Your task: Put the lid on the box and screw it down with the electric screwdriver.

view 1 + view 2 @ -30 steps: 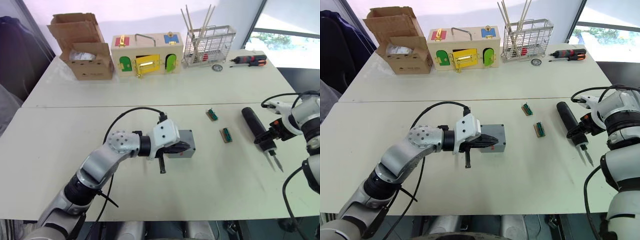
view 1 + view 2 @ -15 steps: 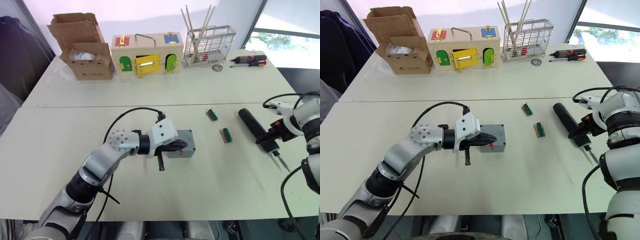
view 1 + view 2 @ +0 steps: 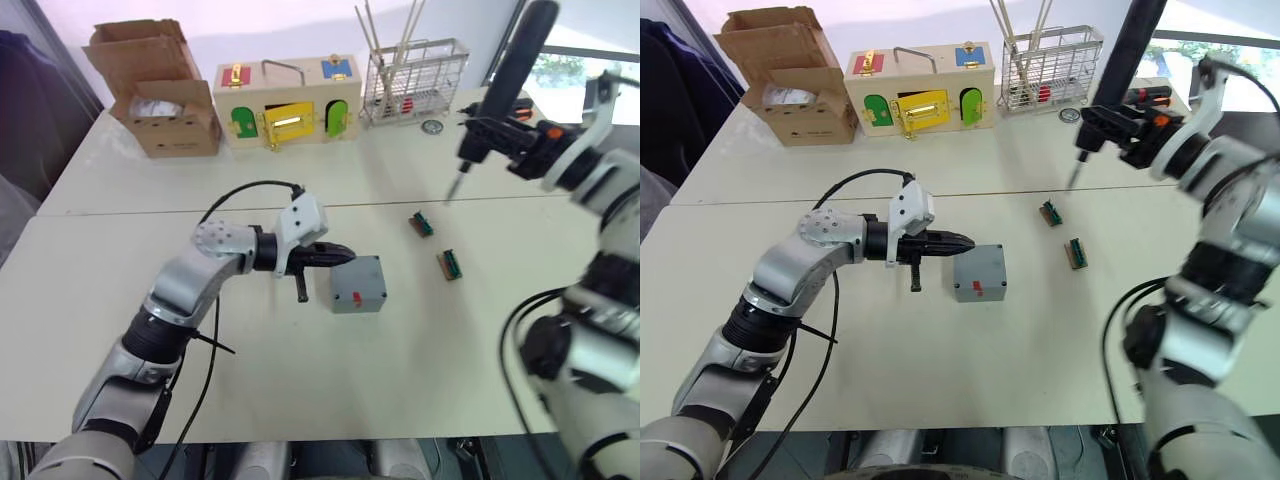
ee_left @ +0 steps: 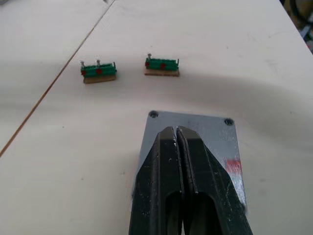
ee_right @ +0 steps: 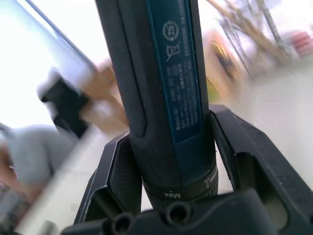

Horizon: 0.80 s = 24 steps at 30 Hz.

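On the bench (image 3: 120,330), near its middle, the grey box (image 3: 357,285) sits with the lid (image 4: 193,128) already on it, screw holes showing at its corners; judging from that, capping is done and the screwing is left. The left claw (image 3: 340,254), fingers pressed together and holding nothing, hovers over the box's left side. The right claw (image 3: 500,135) grips the electric screwdriver (image 3: 500,85) high above the bench, bit pointing down, well apart from the box.

I see my right gripper (image 3: 497,128) holding the electric screwdriver (image 3: 503,75) aloft, bit down, left gripper (image 3: 338,256) closed, hovering over the lidded box (image 3: 357,285)
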Available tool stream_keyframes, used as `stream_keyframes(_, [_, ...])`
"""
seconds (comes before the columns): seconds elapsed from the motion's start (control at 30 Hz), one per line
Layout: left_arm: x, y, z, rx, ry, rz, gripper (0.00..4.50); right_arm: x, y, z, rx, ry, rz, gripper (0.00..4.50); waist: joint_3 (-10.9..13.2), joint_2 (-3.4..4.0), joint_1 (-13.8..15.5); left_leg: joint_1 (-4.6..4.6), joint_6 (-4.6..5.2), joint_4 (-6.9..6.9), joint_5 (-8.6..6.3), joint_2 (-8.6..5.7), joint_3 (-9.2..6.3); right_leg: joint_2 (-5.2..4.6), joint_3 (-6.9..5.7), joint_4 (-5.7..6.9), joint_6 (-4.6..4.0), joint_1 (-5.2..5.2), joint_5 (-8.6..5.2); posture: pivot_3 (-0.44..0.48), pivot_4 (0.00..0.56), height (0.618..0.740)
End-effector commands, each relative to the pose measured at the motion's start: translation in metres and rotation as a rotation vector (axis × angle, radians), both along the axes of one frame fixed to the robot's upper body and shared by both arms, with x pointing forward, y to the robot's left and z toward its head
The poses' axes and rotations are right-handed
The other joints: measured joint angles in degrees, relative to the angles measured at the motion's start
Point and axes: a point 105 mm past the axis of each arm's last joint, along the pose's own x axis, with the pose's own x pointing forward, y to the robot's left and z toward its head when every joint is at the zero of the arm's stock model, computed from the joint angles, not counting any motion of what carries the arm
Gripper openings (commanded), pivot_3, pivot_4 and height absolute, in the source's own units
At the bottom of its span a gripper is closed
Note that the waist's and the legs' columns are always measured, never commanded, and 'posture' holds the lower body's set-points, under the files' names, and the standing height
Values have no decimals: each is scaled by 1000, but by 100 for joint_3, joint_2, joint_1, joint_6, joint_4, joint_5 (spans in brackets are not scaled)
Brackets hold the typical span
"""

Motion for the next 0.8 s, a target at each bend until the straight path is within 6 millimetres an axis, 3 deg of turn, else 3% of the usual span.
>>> stream_keyframes(0.03, [-2, 5, 8, 6, -18, -4, 0, -32, 7, 35, 128, -200, 32, 1899, 0, 0, 38, 0, 0, 1, 0, -2, -1, -1, 0, -1, 0, 3, 0, 0, 150, 730])
stream_keyframes(0.17, [-2, 9, 8, 2, -6, 20, 0, -46, 31, 33, 105, -264, 57, 1899, 0, -1, 19, -1, 1, -3, -1, -3, 1, -2, 0, -1, -1, 5, 1, 0, 150, 730])
stream_keyframes(0.27, [-3, -2, 10, -20, -2, 15, 0, -55, 54, 14, 19, -271, 125, 1899, -1, -2, -56, 1, 1, -5, 0, -1, -2, 1, -3, 0, -1, 7, 1, 0, 150, 730])
stream_keyframes(0.6, [7, -17, -29, 64, 16, 45, 0, -57, 70, -32, -112, -230, 162, 1899, -1, -2, -99, 6, 3, -8, 0, -1, 6, 11, -1, 0, -1, 6, 1, 0, 150, 730])
stream_keyframes(0.8, [3, -19, -33, 68, 22, 33, 0, -56, 73, -49, -165, -209, 167, 1899, -2, -3, -74, 8, 3, -3, 0, 1, 5, 11, -1, -7, -1, 11, 1, 0, 150, 730])
